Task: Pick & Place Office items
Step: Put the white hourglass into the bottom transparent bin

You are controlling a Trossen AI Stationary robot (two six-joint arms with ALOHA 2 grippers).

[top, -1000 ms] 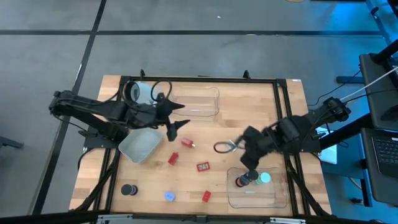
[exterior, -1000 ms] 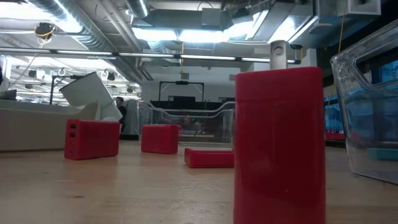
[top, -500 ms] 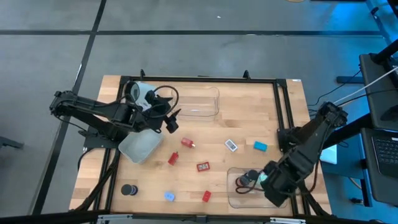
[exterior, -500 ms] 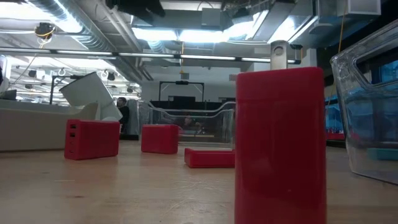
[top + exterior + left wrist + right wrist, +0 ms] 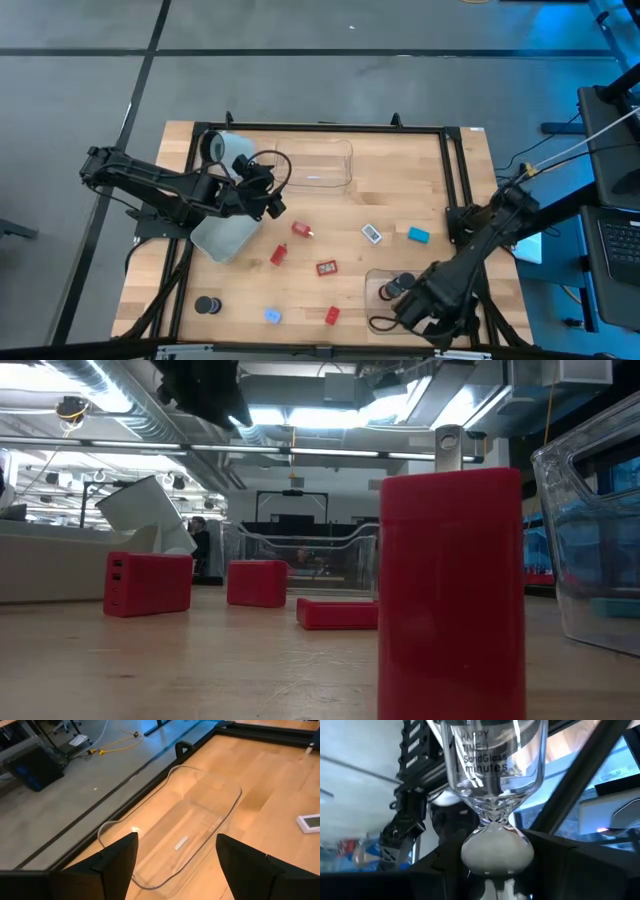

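the right gripper (image 5: pixel 418 305) is down at the near right corner of the table, squeezed shut on a glass sand timer (image 5: pixel 492 795) with white sand in the bottom bulb. it hangs by the clear tray (image 5: pixel 440 318) that has a black puck (image 5: pixel 404 284) in it. glass is slippery, so the timer could slide out and crack if the arm swings fast, or bump the tray wall and push the tray. the left gripper (image 5: pixel 272 196) has its fingers wide apart and holds nothing, up over the far clear tray (image 5: pixel 200 820). red blocks (image 5: pixel 327 267), a blue piece (image 5: pixel 418 235) and a white piece (image 5: pixel 372 233) lie in the middle, so a low arm could knock them away.
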